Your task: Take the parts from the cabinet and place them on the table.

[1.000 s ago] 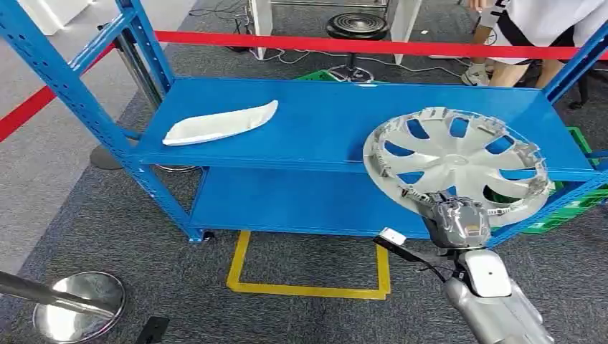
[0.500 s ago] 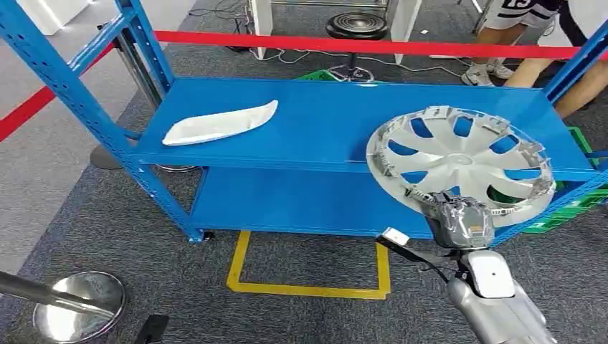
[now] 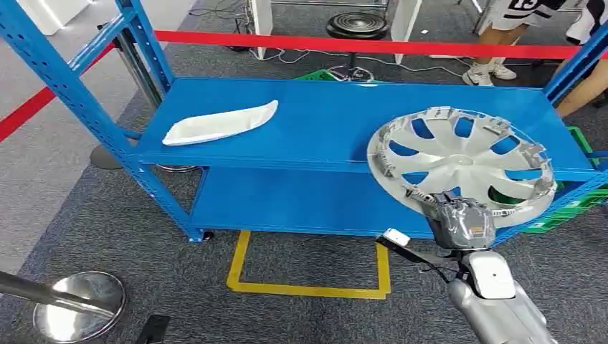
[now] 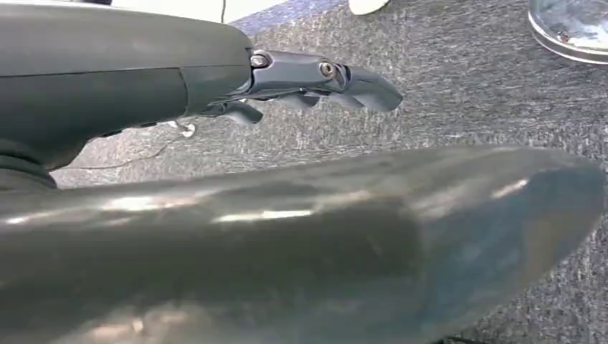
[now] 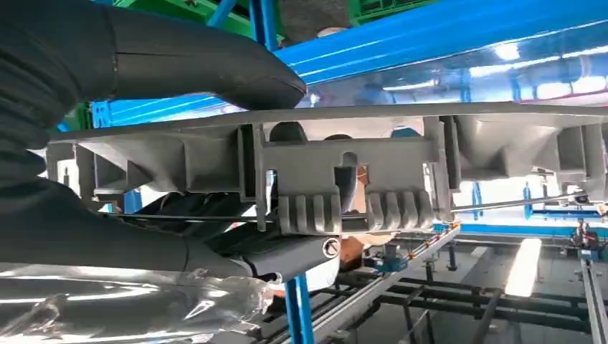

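While its right hand (image 3: 461, 222) grips the near rim of the hubcap (image 3: 462, 163), the robot is holding the part still at the rack (image 3: 337, 118). From the wrist, the thumb lies over the rim (image 5: 344, 118) and the fingers (image 5: 215, 215) curl beneath it, a firm clamp. The hubcap sits tilted at the top shelf's front right corner, its near edge overhanging the front edge. To do this well, the lift should probably keep the disc level and clear of the right upright before any turn toward the table. The left hand (image 4: 315, 79) hangs over the carpet, fingers apart, holding nothing. Toward the shelf's left end lies a white curved part (image 3: 219, 123), not yet taken. Green crates (image 3: 566, 208) stand behind the rack's right side; their contents cannot be made out.
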